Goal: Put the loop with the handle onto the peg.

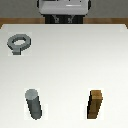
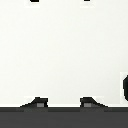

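The loop with the handle is a flat grey ring lying on the white table at the far part of the exterior view's left, its stubby handle pointing toward the near side. The peg is an upright grey cylinder at the near left. The gripper does not show in the exterior view. In the wrist view my gripper has its two dark fingertips wide apart over bare white table, with nothing between them. Neither the loop nor the peg shows clearly in the wrist view.
A brown wooden block stands at the near right of the exterior view. The robot's base is beyond the table's far edge. A dark shape cuts the wrist view's edge; I cannot tell what it is.
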Motion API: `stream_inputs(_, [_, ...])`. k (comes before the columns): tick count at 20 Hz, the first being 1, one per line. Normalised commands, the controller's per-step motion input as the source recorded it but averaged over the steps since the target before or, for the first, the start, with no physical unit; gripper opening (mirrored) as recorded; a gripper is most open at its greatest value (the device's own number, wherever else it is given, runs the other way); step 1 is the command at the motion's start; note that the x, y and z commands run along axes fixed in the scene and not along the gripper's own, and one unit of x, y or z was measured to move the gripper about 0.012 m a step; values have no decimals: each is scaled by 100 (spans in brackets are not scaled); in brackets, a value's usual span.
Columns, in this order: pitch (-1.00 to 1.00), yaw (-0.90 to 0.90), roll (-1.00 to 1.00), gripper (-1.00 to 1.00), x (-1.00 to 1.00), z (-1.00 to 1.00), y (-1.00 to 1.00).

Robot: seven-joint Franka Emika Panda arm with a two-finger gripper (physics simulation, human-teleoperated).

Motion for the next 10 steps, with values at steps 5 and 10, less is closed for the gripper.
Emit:
stream_inputs(5, [0, 0, 0, 100, 0, 0, 0])
stream_inputs(10, [0, 0, 0, 100, 0, 0, -80])
